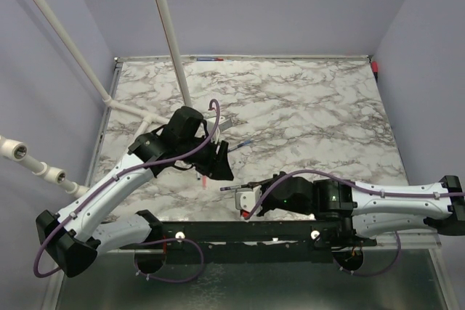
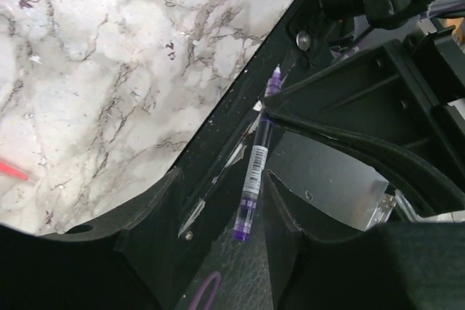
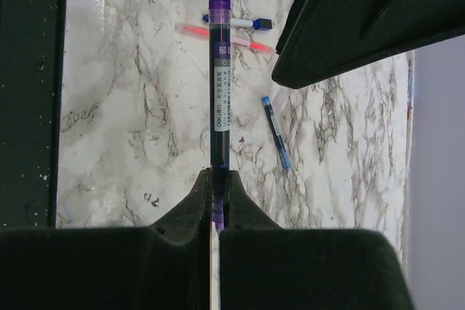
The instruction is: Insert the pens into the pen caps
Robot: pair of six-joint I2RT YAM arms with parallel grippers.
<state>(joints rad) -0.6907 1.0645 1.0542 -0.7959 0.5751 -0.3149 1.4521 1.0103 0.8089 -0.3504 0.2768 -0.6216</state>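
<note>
The table [image 1: 305, 107] is white marble veined with grey and brown, shut in by plain lavender walls [image 1: 290, 5] on three sides. White pipes [image 1: 166, 27] slant down across the far left corner, and a black rail [image 1: 240, 231] runs along the near edge where the arms are bolted.

The right gripper [image 1: 243, 195] sits well above the near middle of the table, its fingers pressed tight on the dark pen [image 3: 220, 92]. In the right wrist view the pen stands straight out from between the fingertips. It has a violet end and a printed label along the barrel.

The left gripper [image 1: 216, 161] hangs just beyond it and a little to the left, angled down toward the pen's free end. In its own wrist view the fingers [image 2: 156, 212] stand apart, and the dark pen shows through the gap between them without touching either.

Three more pieces lie flat on the marble beyond the two grippers:
- The red pen [image 3: 225, 38] lies under the left gripper.
- A white-barrelled pen [image 3: 236, 21] with blue ends lies just beside the red pen, on its left side.
- A slim blue piece [image 3: 276, 132] lies apart from them, toward the table's middle; whether it is a pen or a cap cannot be told.
</note>
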